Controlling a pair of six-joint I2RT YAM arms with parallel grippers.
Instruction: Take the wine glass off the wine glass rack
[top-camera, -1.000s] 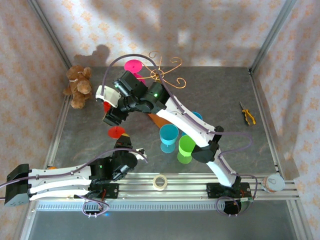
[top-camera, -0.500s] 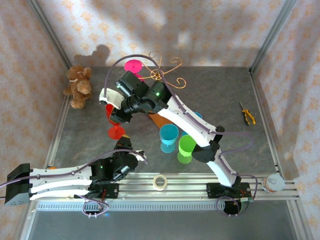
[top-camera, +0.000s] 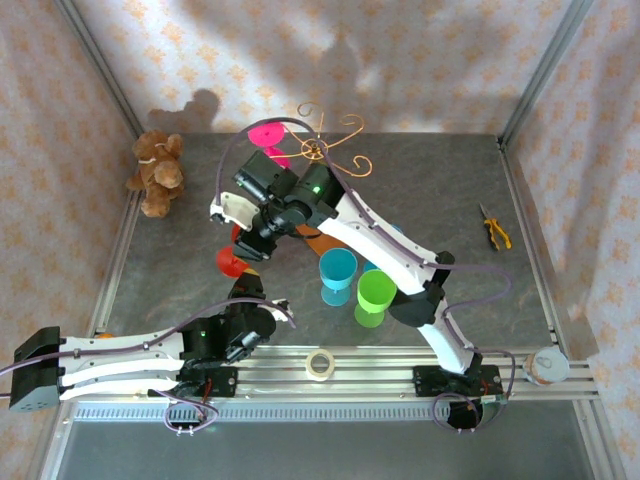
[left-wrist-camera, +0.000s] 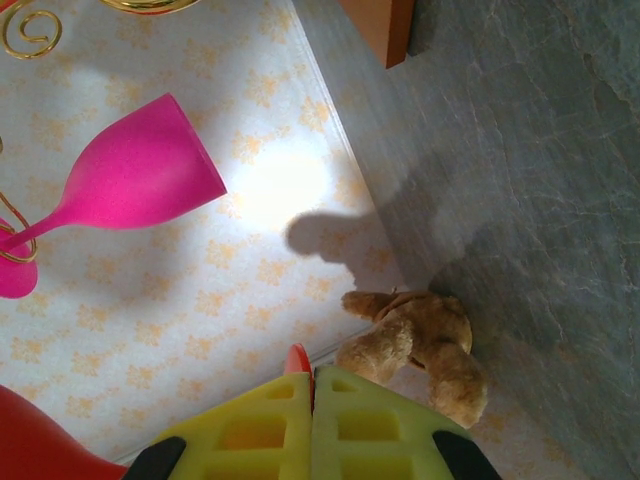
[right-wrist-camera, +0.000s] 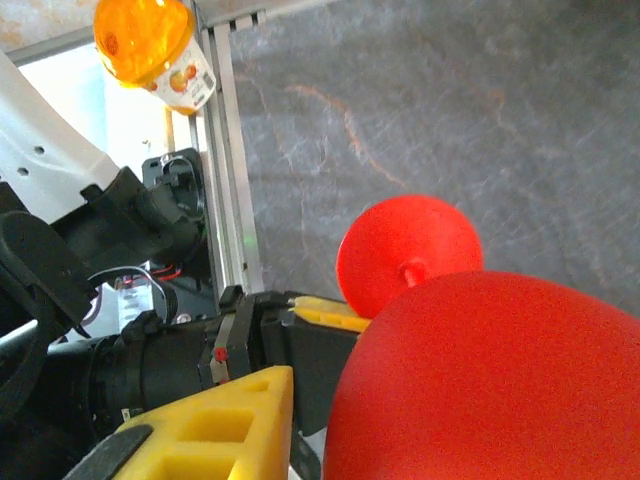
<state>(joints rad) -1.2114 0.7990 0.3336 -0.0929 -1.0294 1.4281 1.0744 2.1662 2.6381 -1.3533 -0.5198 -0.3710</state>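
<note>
Red glass (top-camera: 230, 263), with the right gripper (top-camera: 248, 240) closing on it, is clear of the rack (top-camera: 314, 150); left gripper (left-wrist-camera: 312, 385) closed, idle.

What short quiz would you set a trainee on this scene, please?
1. True or false: the pink wine glass hangs from the wine glass rack.
2. What is the right gripper closing on? A. the red wine glass; B. a blue cup; C. a teddy bear.
3. What tool lies at the far right of the table?

Key: 1. True. 2. A. 3. The pliers.
</note>
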